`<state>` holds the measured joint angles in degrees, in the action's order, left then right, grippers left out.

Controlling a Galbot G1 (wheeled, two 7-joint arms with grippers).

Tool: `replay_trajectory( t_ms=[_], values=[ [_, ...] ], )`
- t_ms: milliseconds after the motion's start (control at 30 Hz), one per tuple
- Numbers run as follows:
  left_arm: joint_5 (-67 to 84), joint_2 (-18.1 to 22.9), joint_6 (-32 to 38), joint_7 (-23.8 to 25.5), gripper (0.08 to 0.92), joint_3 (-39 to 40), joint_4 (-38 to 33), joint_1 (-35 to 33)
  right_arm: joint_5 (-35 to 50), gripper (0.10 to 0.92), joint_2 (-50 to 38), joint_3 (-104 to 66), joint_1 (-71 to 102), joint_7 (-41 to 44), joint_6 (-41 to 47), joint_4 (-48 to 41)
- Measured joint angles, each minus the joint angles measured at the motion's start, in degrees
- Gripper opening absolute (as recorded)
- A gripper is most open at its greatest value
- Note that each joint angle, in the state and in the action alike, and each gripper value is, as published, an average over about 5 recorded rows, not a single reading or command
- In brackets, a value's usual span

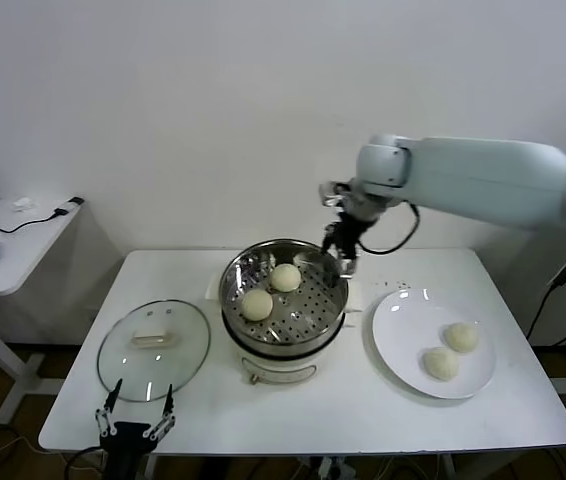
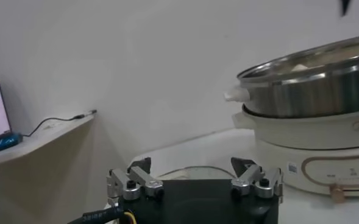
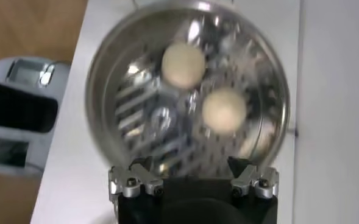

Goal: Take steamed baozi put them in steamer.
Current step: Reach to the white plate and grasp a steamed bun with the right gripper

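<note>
The right hand (image 1: 341,243) hangs over the far right rim of the big round shiny steel steamer (image 1: 283,300), its black fingers spread apart with nothing between them. Its own wrist camera looks straight down into the pot: the fingers (image 3: 133,181) frame the perforated steel tray, where two smooth, domed, cream-white baozi (image 3: 183,65) (image 3: 223,109) sit close together but not touching, both below the hand and toward the pot's middle. The head view adds what that camera misses: two more cream-white buns (image 1: 461,336) (image 1: 440,363) lie side by side on the flat round white plate (image 1: 403,330), just to the right of the steamer on the white desk (image 1: 363,410), well apart from the hand. The round glass lid (image 1: 153,350) lies flat on the desk left of the pot. The left hand (image 1: 135,418) waits low at the desk's near edge, by the lid, fingers open and empty; its wrist view shows the steamer's steel wall (image 2: 313,91) sideways above the cream-white base.
</note>
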<state>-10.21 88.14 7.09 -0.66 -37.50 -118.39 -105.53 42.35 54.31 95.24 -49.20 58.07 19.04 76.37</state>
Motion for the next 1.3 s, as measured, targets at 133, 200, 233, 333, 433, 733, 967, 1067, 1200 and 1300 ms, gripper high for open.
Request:
replay_trajectory(
  t_ms=[133, 200, 233, 333, 433, 733, 967, 1067, 1200, 1300],
  values=[
    [-0.24, 0.38, -0.3, 0.13, 0.823, -0.04, -0.31, 0.27, -6.11, 0.823, -7.32, -1.54, 2.39, 0.95, -1.43, 1.94],
    [-0.38, 0.52, -0.51, 0.22, 0.823, -0.09, -0.51, 0.36, -9.38, 0.823, -10.57, -3.05, 4.74, 1.26, -1.99, 2.33],
    [-0.45, 0.55, -0.59, 0.25, 0.823, -0.15, -0.58, 0.34, -11.07, 0.823, -12.09, -3.99, 6.19, 1.43, -2.26, 2.43],
    [-0.68, 0.7, -0.76, 0.32, 0.823, -0.39, -0.61, 0.16, -16.1, 0.823, -15.83, -7.28, 11.16, 1.99, -3.07, 2.37],
    [-0.88, 0.95, -0.96, 0.43, 0.823, -0.62, -0.59, -0.07, -20.83, 0.823, -18.34, -10.9, 16.52, 2.4, -3.83, 1.88],
    [-1.55, 1.54, -1.56, 0.63, 0.823, -0.73, -0.61, 0.23, -30.84, 0.823, -21.32, -21.39, 31.41, 2.35, -5.03, -1.11],
    [-2.33, 1.75, -1.49, 0.65, 0.823, -0.61, 0.05, 0.34, -34.86, 0.823, -20.82, -27.14, 39.02, 1.63, -5.46, -3.75],
    [-2.58, 1.79, -1.35, 0.64, 0.823, -0.64, 0.36, 0.31, -36.04, 0.823, -20.19, -28.92, 41.07, 1.51, -5.62, -4.81],
    [-2.83, 1.84, -1.15, 0.6, 0.823, -0.7, 0.73, 0.28, -37.18, 0.82, -19.36, -30.74, 42.94, 1.51, -5.83, -6.05],
    [-3.01, 1.9, -1.02, 0.58, 0.823, -0.7, 0.93, 0.27, -37.59, 0.775, -19.09, -31.6, 43.83, 1.63, -5.93, -6.52]
  ],
)
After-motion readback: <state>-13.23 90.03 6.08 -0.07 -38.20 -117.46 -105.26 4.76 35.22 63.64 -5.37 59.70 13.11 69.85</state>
